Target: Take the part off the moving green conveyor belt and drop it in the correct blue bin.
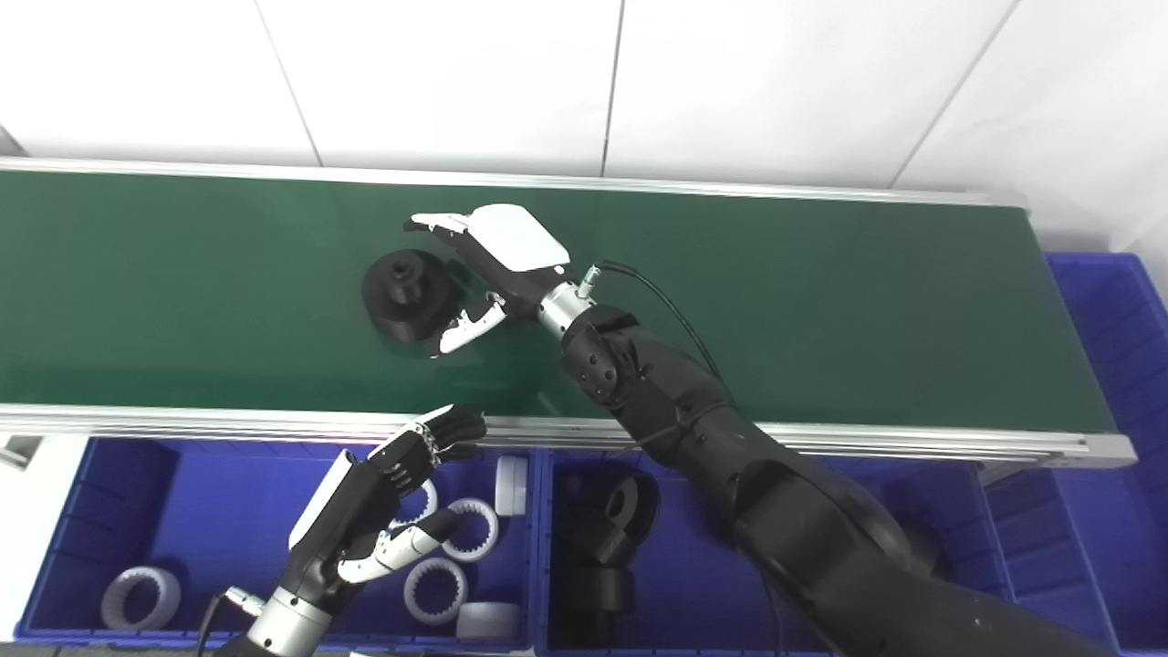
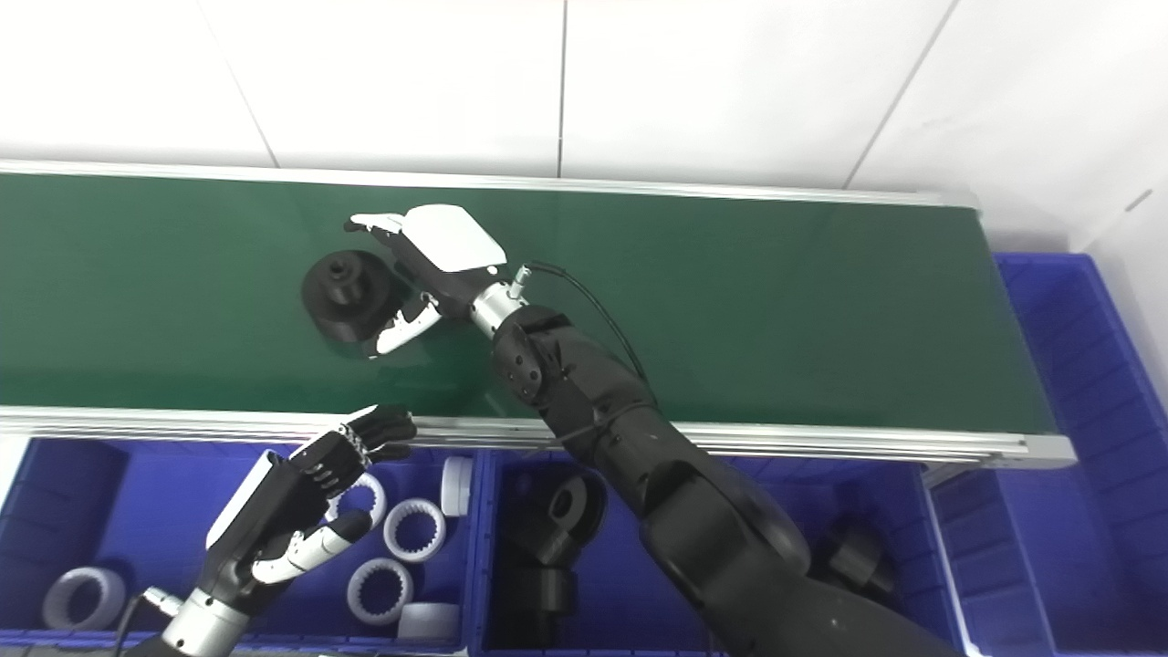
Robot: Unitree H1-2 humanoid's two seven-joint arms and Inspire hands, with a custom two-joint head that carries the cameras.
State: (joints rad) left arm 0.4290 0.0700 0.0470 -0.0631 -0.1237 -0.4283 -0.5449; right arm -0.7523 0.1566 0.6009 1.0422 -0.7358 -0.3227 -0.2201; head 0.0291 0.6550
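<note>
Left bin (image 1: 137, 474): blue, below the belt's near rail; holds white toothed rings (image 1: 436, 589) and white discs, one ring (image 1: 140, 598) lying apart at the left end.
Middle bin (image 1: 675, 584): blue, beside the left bin; holds black parts (image 1: 630, 511), some hidden under the right arm.
Far bin (image 1: 1118, 365): blue, past the belt's right end; its contents cannot be made out.
Belt (image 1: 821, 301): green, running left to right between two metal rails, with a white tiled wall behind.
Part (image 1: 406, 292): black, round with a raised hub, lying flat on the belt left of centre.
Right hand (image 1: 484, 274): reached out over the belt, fingers (image 1: 438, 222) spread above the part's far side and thumb (image 1: 470, 327) at its near edge. The hand brackets the part on its right side; the thumb tip looks to be touching the rim, though contact is hard to confirm from this angle. The part sits on the belt, not lifted, and the grasp is not closed.
Left hand (image 1: 383, 511): hovering over the left bin, empty, fingers loosely curled with tips near the rail, thumb held apart.
</note>
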